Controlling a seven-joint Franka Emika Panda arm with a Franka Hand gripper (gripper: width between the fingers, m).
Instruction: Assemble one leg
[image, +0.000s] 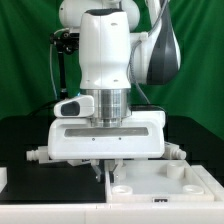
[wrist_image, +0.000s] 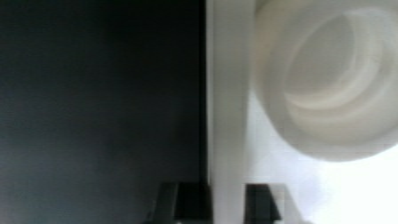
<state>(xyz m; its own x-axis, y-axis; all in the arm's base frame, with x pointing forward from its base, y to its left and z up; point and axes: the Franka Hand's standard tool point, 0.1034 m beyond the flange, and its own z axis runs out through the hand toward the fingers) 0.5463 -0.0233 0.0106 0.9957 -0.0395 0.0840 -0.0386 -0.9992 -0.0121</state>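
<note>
Leg (image: 37, 153) lies on the black bench (image: 25, 135), off to the exterior view's left of the tool (image: 108, 165) and apart from it. Directly under the tool sits the white square panel (image: 185, 181) with its raised rim; the closed fingers (wrist_image: 183, 201) straddle its edge, gripping it.

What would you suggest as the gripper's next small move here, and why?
Probably a small slide of the panel toward the exterior camera, against the white frame. The gripper is shut and sits low at the edge of the white panel. The wrist view shows its fingertips straddling a thin white edge, with a round recess close by. No leg is visibly held, so I would set the panel in place before anything else.
</note>
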